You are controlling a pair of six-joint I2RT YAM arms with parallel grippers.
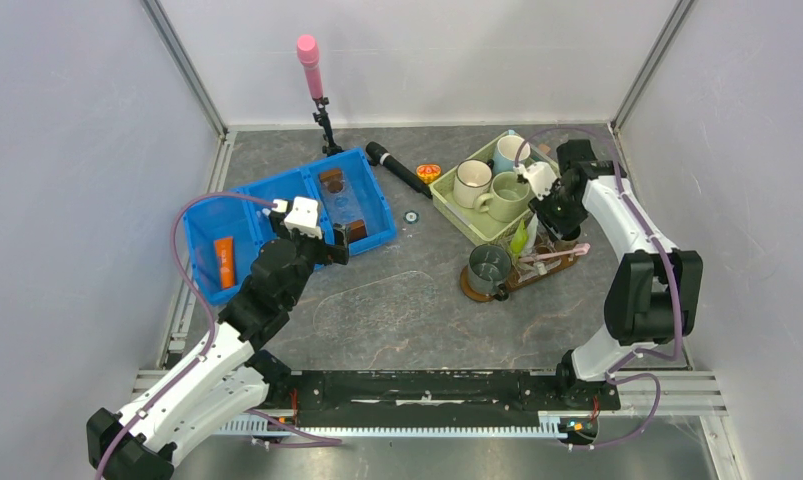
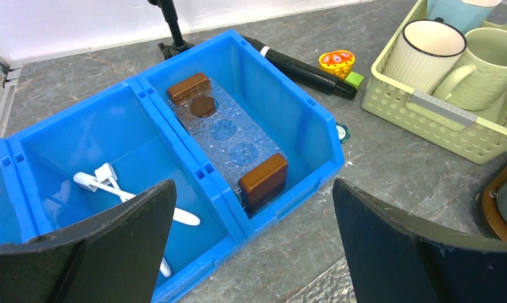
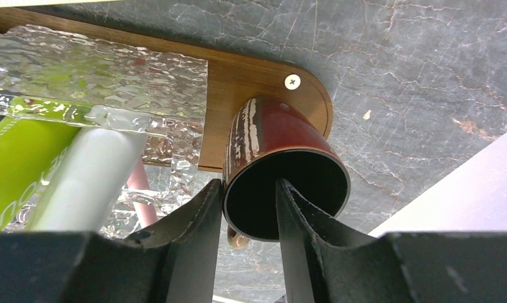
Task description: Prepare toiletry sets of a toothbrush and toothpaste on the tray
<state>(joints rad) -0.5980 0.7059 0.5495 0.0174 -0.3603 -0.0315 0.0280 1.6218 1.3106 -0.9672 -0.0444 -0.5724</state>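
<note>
The dark-brown tray (image 1: 537, 272) lies right of centre; its rounded end shows in the right wrist view (image 3: 238, 76). On it stand a grey-green mug (image 1: 489, 268) and a red-brown mug (image 3: 263, 136), with a green tube (image 3: 17, 170) and a pink toothbrush (image 1: 552, 257) in crinkled clear wrap. My right gripper (image 3: 250, 186) straddles the red-brown mug's rim, one finger outside and one inside, slightly apart. My left gripper (image 2: 252, 189) is wide open and empty above the blue bin's (image 2: 206, 189) front edge. The bin holds white toothbrushes (image 2: 137, 202) and an orange tube (image 1: 224, 260).
A clear box with brown ends (image 2: 228, 132) fills the bin's right compartment. A pale green basket (image 1: 447, 200) holds three mugs behind the tray. A black cylinder (image 1: 397, 168), a small orange toy (image 1: 428, 172) and a pink-topped stand (image 1: 309, 60) are at the back.
</note>
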